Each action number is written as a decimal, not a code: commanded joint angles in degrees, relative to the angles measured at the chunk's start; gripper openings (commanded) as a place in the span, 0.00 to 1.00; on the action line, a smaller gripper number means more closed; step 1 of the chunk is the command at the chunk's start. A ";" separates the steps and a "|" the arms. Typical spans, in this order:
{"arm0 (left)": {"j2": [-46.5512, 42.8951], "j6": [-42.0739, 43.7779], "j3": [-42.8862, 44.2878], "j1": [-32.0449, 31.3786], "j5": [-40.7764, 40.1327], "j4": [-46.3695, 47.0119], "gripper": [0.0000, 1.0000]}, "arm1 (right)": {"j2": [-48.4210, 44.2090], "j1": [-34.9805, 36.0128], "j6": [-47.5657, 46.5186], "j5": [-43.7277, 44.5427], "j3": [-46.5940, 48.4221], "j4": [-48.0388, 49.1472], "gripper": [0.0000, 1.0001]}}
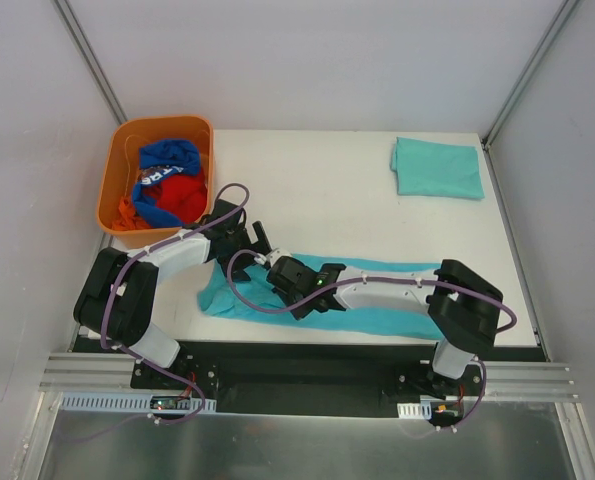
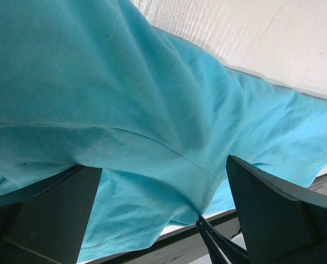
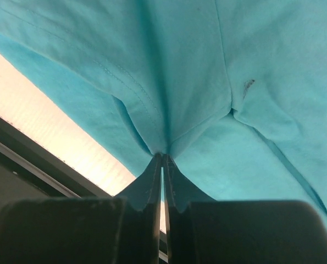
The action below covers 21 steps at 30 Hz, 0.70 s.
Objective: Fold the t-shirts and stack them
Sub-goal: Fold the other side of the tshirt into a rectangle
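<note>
Pinching a gathered fold of the spread t-shirt (image 3: 218,66) with the right hand (image 3: 162,165), tips pressed together on the cloth, seams converging right at the pinch. Holding the left hand (image 2: 162,165) spread wide apart just beside the right hand, over the same teal cloth, nothing gripped; fabric draped close in front of its fingers (image 2: 273,209) and across the gap.

Under and around both hands, long and rumpled along the near edge of the tabletop (image 1: 327,190): the spread t-shirt (image 1: 377,322).

Far beyond the right hand (image 1: 280,272), off to its right at the far corner: the folded t-shirt (image 1: 437,168), flat, well apart from the spread one.

Beyond the left hand (image 1: 259,240), off to its left: an orange bin (image 1: 110,190) holding a blue garment (image 1: 167,155) with white lettering and a red garment (image 1: 185,200).
</note>
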 commanded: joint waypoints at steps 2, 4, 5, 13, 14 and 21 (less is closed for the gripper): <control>-1.10 4.97 -0.45 0.60 -2.90 -3.95 0.99 | -1.27 0.44 -0.13 0.04 -1.04 -1.26 0.02; -1.10 5.50 -0.01 0.60 -2.72 -4.39 0.99 | -2.15 0.44 -0.75 0.31 -1.22 -1.96 0.02; -1.02 5.67 -0.01 0.60 -2.72 -4.47 0.99 | -2.50 0.44 -0.84 0.13 -1.48 -2.31 0.02; -0.40 7.52 0.43 0.60 -1.49 -5.09 0.99 | -4.17 0.44 0.22 -0.14 -3.59 -3.11 0.05; -0.57 7.96 0.35 0.51 -1.14 -5.09 0.99 | -4.17 0.35 0.22 0.13 -3.59 -3.54 0.15; -5.66 7.96 1.84 -2.91 0.53 -5.53 0.99 | -8.38 0.09 1.80 3.45 -2.10 -5.47 0.57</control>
